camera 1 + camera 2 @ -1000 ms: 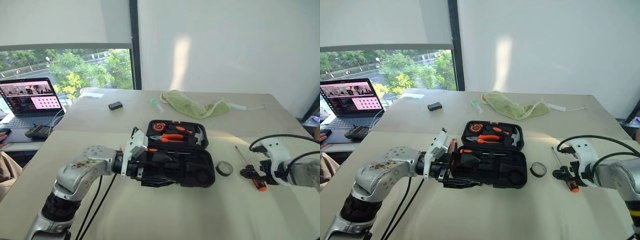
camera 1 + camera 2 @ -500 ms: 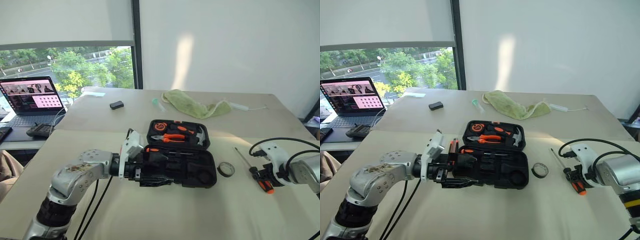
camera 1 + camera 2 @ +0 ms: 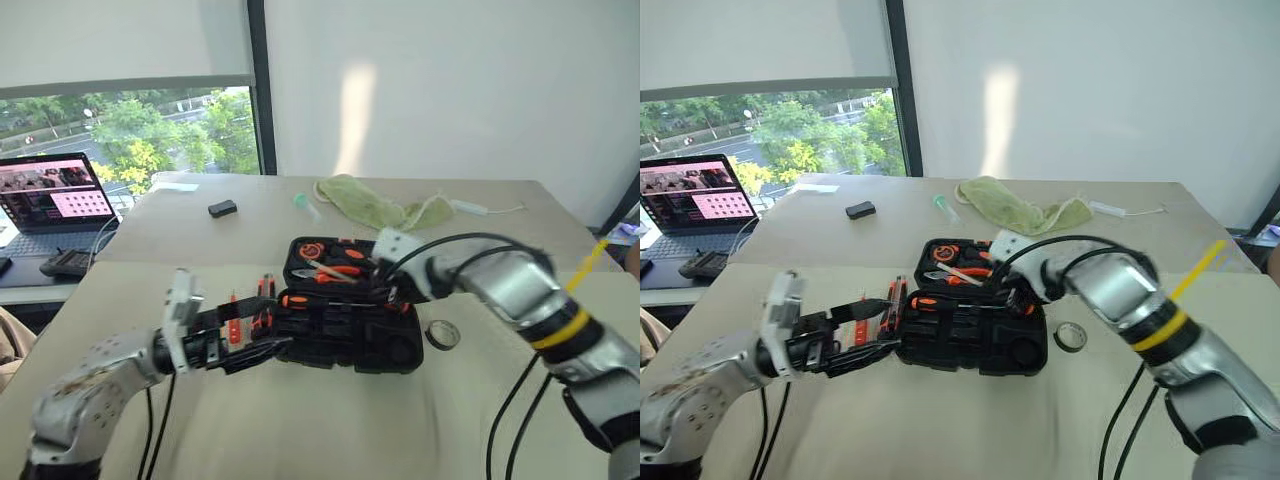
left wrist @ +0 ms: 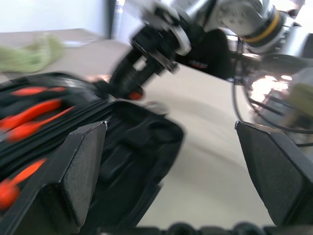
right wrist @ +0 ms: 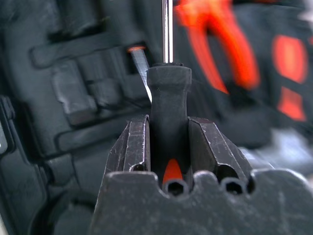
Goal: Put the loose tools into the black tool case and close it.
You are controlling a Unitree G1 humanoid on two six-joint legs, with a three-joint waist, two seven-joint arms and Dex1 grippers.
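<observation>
The black tool case (image 3: 402, 350) lies open mid-table, with orange-handled pliers and other tools in its lid. My right gripper (image 3: 388, 290) hangs over the case's far right part, shut on the black-and-orange handle of a long screwdriver (image 5: 167, 98) whose steel shaft points left over the lid's pliers. My left gripper (image 3: 250, 328) is level at the case's left end, open and holding nothing, and its fingers (image 4: 80, 171) stand wide apart. Orange-and-black tool handles (image 3: 264, 303) show at that left end. The small black tape roll (image 3: 441, 335) lies on the table right of the case.
A green cloth (image 3: 375, 208), a small black box (image 3: 222, 208) and a white cable (image 3: 480, 208) lie at the table's far side. An open laptop (image 3: 55, 195) and a dark handset (image 3: 65, 262) sit on a side desk at the left.
My right gripper shut on the screwdriver lying on the table at the right and swung it left over the open case. My left gripper drew back left off the case.
</observation>
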